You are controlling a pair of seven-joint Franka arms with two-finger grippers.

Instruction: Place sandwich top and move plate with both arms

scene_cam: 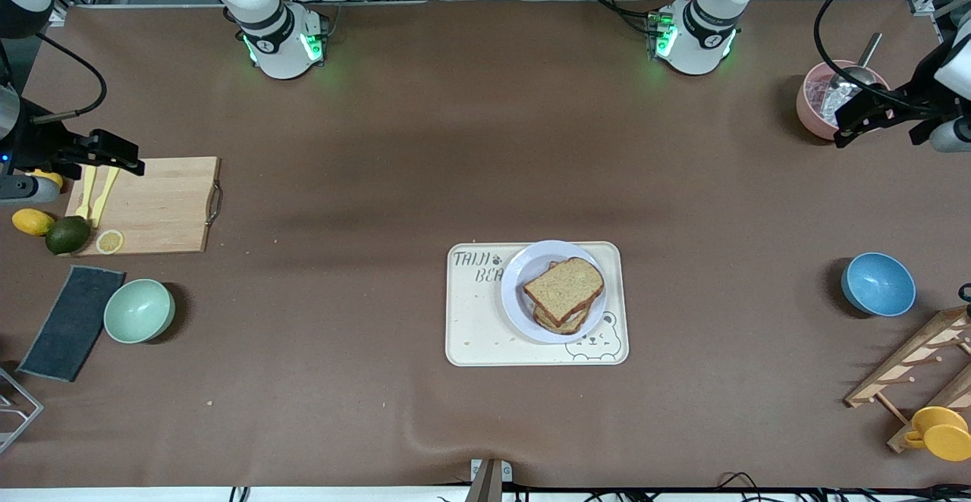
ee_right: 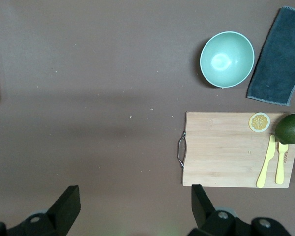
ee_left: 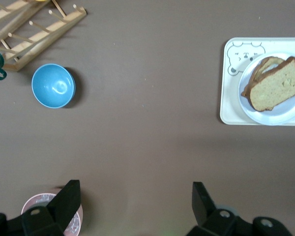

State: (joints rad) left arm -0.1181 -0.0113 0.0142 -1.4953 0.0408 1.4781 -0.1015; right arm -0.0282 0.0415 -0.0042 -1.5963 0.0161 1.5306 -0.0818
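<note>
The sandwich top (scene_cam: 564,288), a plain brown bread slice, lies on another slice on the round pale plate (scene_cam: 523,312). The plate rests on the cream bear tray (scene_cam: 478,331) at the table's middle, toward the front camera. The left wrist view shows the sandwich top (ee_left: 278,86), the plate (ee_left: 285,114) and the tray (ee_left: 229,98) too. My left gripper (scene_cam: 853,123) (ee_left: 135,191) hangs open and empty by the pink bowl at the left arm's end. My right gripper (scene_cam: 125,155) (ee_right: 135,194) hangs open and empty over the cutting board's edge at the right arm's end.
A wooden cutting board (scene_cam: 159,202) carries a yellow knife and fork and a lemon slice; a green fruit and a lemon lie beside it. Nearby are a mint bowl (scene_cam: 139,310) and a dark cloth (scene_cam: 72,321). A pink bowl (scene_cam: 815,100), blue bowl (scene_cam: 878,283), wooden rack (scene_cam: 918,365) and yellow cup (scene_cam: 941,432) sit at the left arm's end.
</note>
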